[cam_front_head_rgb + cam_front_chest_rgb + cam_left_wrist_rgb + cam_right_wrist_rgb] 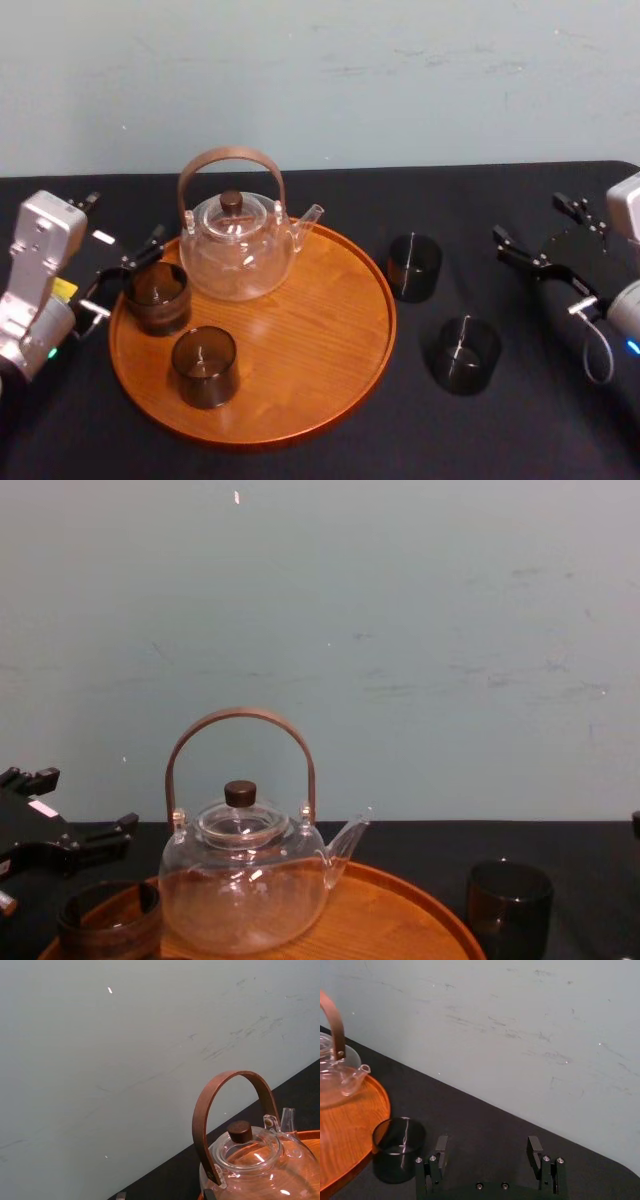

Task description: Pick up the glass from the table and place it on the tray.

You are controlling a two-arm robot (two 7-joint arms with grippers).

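Four dark glasses, one clear teapot (pixel 238 245), one tray (pixel 320 310) and two grippers are in the head view. Two glasses stand on the tray. The left-rim glass (pixel 157 297) is at centre left of the frame and the lower-left glass (pixel 205 366) is below it. Both are near the teapot, which takes up the tray's upper left part.

The other two glasses stand on the black table (pixel 330 200). The centre-right glass (pixel 414 267) is just beside the tray's right rim, and the lower-right glass (pixel 467 354) is further down and apart from the rim.

The left gripper (pixel 125 273) sits at the tray's left edge. Its jaws are spread wide beside the left-rim glass, and contact cannot be judged. The right gripper (pixel 528 217) hangs at the right edge, gaping wide and holding nothing.

Bare wood covers the tray's right half. Open tabletop lies along the wall (pixel 400 80) at the top of the frame.
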